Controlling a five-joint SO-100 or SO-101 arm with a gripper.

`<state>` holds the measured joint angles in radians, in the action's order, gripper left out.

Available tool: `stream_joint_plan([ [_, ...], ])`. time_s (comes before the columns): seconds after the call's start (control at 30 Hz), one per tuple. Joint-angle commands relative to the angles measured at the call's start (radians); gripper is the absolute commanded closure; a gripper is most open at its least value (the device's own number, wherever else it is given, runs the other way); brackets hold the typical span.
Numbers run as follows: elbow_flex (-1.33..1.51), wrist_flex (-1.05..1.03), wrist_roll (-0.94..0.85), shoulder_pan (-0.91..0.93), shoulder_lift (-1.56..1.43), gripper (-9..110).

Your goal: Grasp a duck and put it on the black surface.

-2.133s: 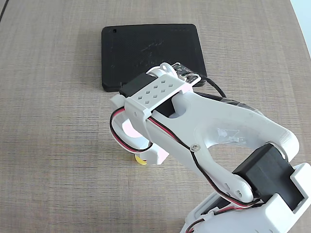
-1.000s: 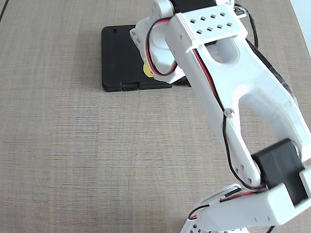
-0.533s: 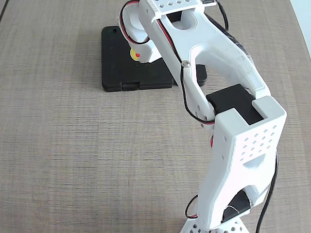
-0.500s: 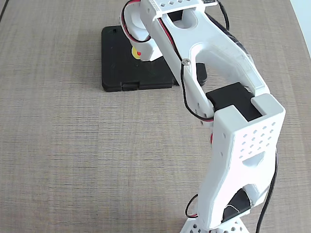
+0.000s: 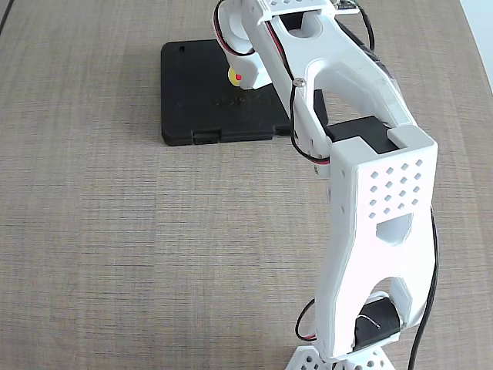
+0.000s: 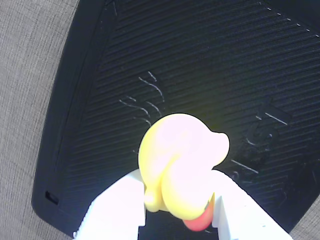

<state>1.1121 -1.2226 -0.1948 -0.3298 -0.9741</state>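
White plastic fingers (image 6: 120,205) of the gripper (image 6: 176,210) press against both sides of the duck (image 6: 180,167), clamped on it; in the wrist view the yellow body bulges up between them and a bit of red-orange beak shows at the lower right, next to the right finger. The duck is washed out by glare there, so its finer features cannot be made out. Behind it lies the slab (image 6: 210,65), black and finely ribbed, with faint pale scratch-like marks and a small rectangular notch near its lower left corner. In the fixed view the gripper (image 5: 245,75) is over the slab (image 5: 192,85), and the duck (image 5: 236,75) shows as a small yellow spot with a red dot at the gripper tip. Whether the duck touches the slab cannot be told. The slab rests on the wood-grain surface (image 5: 115,231), and the white arm (image 5: 370,208) reaches to it from its base at the bottom right
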Motion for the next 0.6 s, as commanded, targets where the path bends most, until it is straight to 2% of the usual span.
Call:
stream_joint_plan([
  [0.0,-0.067,0.008,-0.006,0.005,0.005,95],
  [0.13,-0.081,0.008,0.005,0.005,0.006,93],
  [0.4,-0.081,0.008,0.006,0.028,-0.002,74],
  [0.57,-0.064,-0.006,0.003,0.063,-0.084,75],
])
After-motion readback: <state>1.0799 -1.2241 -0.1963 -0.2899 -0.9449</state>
